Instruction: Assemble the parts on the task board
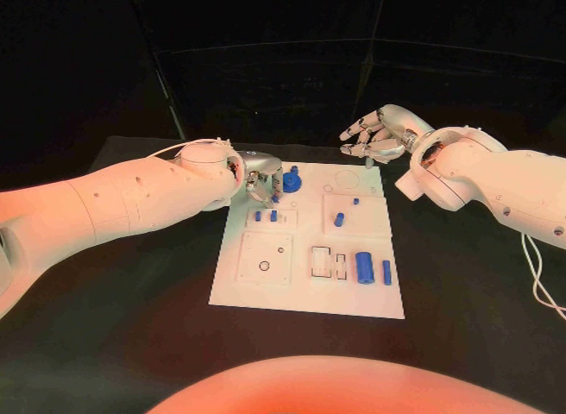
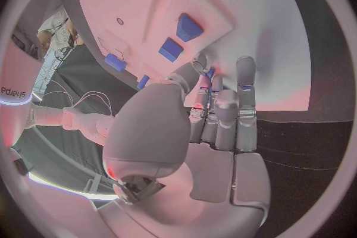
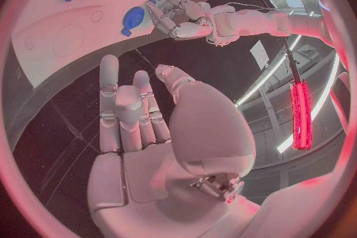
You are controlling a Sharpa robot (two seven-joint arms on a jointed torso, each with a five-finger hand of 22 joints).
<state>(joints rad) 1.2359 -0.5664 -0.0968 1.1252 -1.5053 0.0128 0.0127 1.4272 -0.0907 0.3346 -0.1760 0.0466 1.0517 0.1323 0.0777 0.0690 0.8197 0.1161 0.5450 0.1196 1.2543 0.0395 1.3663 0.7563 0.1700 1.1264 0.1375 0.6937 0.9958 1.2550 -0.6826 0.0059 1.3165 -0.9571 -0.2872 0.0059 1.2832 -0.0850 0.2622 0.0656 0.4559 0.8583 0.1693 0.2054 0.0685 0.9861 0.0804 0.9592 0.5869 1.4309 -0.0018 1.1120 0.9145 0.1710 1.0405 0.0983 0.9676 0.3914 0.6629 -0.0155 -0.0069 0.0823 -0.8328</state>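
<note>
A: Where are we seeing the hands?
B: The left hand (image 1: pixel 260 169) is resting at the task board's (image 1: pixel 302 297) far left corner, beside a round blue part (image 1: pixel 291 182); whether it's gripping anything, we cannot tell. The right hand (image 1: pixel 378 135) is hovering beyond the board's far edge, empty, fingers loosely spread.

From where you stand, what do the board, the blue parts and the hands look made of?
Board: probably matte white plastic, flat with shallow moulded recesses. Blue parts: likely plastic, evenly coloured, dull sheen. Left hand and right hand: silvery, perhaps metal or coated plastic; the look alone can't settle it.

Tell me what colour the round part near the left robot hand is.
Blue; the round part shows best in the head view.
</note>
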